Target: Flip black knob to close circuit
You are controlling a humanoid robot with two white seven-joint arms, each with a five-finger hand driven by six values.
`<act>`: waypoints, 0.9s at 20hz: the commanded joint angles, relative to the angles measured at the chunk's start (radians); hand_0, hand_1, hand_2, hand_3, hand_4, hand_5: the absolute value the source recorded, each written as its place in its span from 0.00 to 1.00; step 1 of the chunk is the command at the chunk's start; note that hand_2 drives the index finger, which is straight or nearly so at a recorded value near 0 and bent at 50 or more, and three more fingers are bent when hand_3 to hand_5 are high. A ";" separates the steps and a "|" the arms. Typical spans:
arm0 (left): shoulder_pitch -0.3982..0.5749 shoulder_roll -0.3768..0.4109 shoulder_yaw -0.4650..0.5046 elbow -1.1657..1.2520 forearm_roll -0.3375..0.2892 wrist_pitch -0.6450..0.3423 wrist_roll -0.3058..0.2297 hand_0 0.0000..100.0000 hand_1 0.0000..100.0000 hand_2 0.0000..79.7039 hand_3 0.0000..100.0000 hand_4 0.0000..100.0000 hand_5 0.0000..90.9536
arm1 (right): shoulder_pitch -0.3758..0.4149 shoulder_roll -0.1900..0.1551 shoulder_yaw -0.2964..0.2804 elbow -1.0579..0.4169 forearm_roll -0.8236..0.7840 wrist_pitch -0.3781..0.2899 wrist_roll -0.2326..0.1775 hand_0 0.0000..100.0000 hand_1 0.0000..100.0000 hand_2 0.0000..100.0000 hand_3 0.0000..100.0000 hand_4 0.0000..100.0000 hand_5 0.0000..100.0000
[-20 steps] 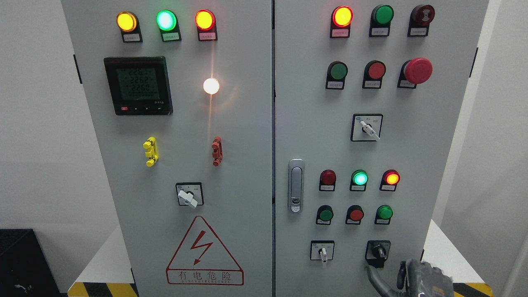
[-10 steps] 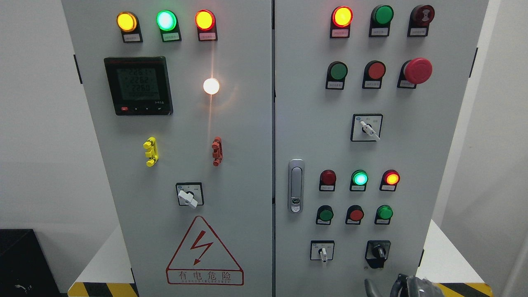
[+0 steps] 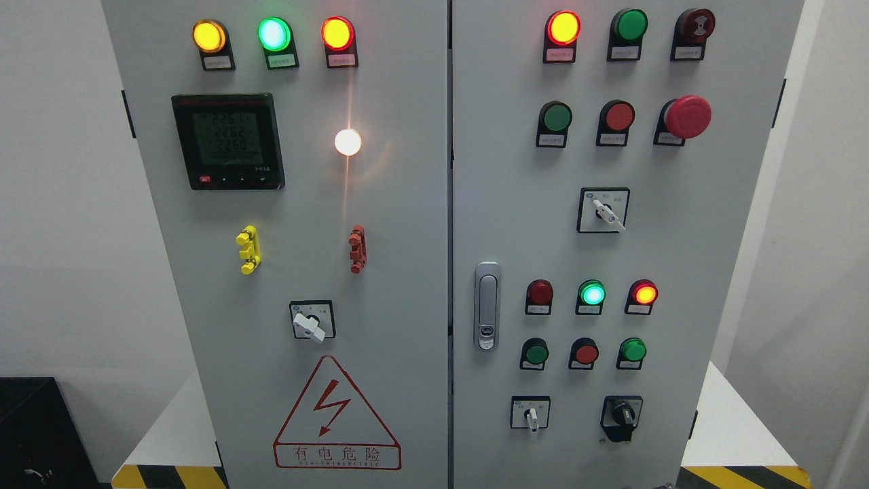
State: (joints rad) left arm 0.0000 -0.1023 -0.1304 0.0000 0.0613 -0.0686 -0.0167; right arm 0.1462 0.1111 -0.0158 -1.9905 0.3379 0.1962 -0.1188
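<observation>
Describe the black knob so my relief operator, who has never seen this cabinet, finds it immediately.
Take the grey cabinet's right-hand door and drop to its bottom row of two rotary switches. The black knob is the right one, below the round green push button. Its neighbour has a white lever on a white plate; this one is all black.

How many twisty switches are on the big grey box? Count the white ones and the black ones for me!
White-handled switches: 3
Black knob: 1
Total: 4
</observation>
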 commanded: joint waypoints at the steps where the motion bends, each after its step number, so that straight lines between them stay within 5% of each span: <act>1: 0.021 0.001 0.000 -0.023 0.000 0.000 0.000 0.12 0.56 0.00 0.00 0.00 0.00 | 0.067 0.009 -0.007 -0.100 -0.281 -0.034 -0.015 0.00 0.10 0.33 0.53 0.50 0.48; 10: 0.021 0.001 0.000 -0.023 0.000 0.000 0.000 0.12 0.56 0.00 0.00 0.00 0.00 | 0.108 0.007 -0.023 -0.077 -0.468 -0.141 0.004 0.00 0.08 0.19 0.34 0.30 0.18; 15: 0.021 0.001 0.000 -0.023 0.000 0.000 0.000 0.12 0.56 0.00 0.00 0.00 0.00 | 0.133 0.007 -0.023 -0.074 -0.487 -0.190 0.093 0.00 0.03 0.08 0.20 0.15 0.00; 18: 0.021 0.001 0.000 -0.023 0.000 0.000 0.000 0.12 0.56 0.00 0.00 0.00 0.00 | 0.148 0.007 -0.023 -0.073 -0.488 -0.202 0.125 0.00 0.01 0.02 0.12 0.07 0.00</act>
State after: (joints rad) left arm 0.0000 -0.1020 -0.1304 0.0000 0.0613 -0.0686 -0.0167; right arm 0.2663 0.1169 -0.0286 -2.0558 -0.1145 0.0075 -0.0266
